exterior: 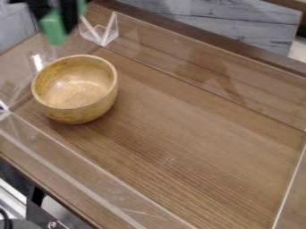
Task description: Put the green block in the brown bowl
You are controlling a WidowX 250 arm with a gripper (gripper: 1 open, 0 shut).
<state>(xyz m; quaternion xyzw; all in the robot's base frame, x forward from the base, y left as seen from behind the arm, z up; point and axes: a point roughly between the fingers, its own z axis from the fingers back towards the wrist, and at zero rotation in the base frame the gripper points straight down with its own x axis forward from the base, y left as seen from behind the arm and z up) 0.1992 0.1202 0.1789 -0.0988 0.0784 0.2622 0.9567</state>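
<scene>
A wooden surface with a clear raised edge fills the view. At the left sits the brown bowl, round, thick-walled and empty, its golden inside showing.

In the top left corner, high above the bowl's far rim, hangs the green block, a blurred upright bar of bright green. Dark shapes on either side of it are all that shows of the claw; it is mostly cut off by the picture's edge, but it appears clamped tight on the block, carrying it in the air.

The block is not yet over the bowl's middle; it looks to be beyond the far rim. To finish this carry well, I judge the block should be brought nearer, until it hangs squarely over the hollow, then lowered before letting go. Since it hangs upright, a drop from high up could bounce it off the hard wood or clip the thick wall, so a low, centred release seems safest.

A clear plastic object stands on the far side, just right of the block.
</scene>
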